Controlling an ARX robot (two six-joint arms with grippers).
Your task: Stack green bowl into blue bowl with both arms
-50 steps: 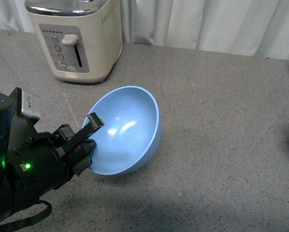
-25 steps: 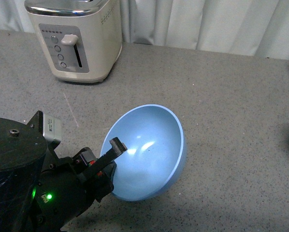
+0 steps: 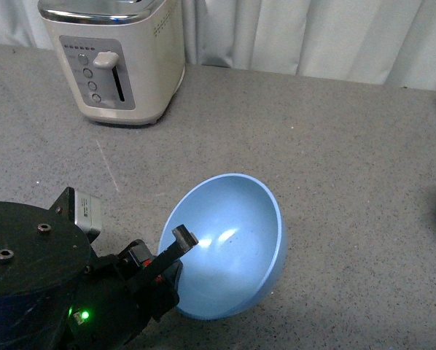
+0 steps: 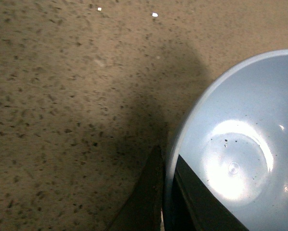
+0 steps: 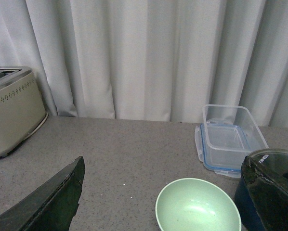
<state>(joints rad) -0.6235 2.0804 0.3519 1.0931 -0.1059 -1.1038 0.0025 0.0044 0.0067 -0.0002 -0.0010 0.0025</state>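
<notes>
We see the left gripper (image 3: 176, 253) pinching the rim of the blue bowl (image 3: 232, 248) at the bowl's seven o'clock edge, with one finger inside and one outside. The bowl is tilted, low in the middle of the grey table (image 3: 335, 131). A cream toaster (image 3: 116, 58) stands at eleven o'clock from it, well apart. The green bowl (image 5: 198, 206) sits upright far off at three o'clock, near a clear plastic box (image 5: 229, 139). Of the right gripper (image 5: 55, 197) both black fingers show — spread wide apart.
</notes>
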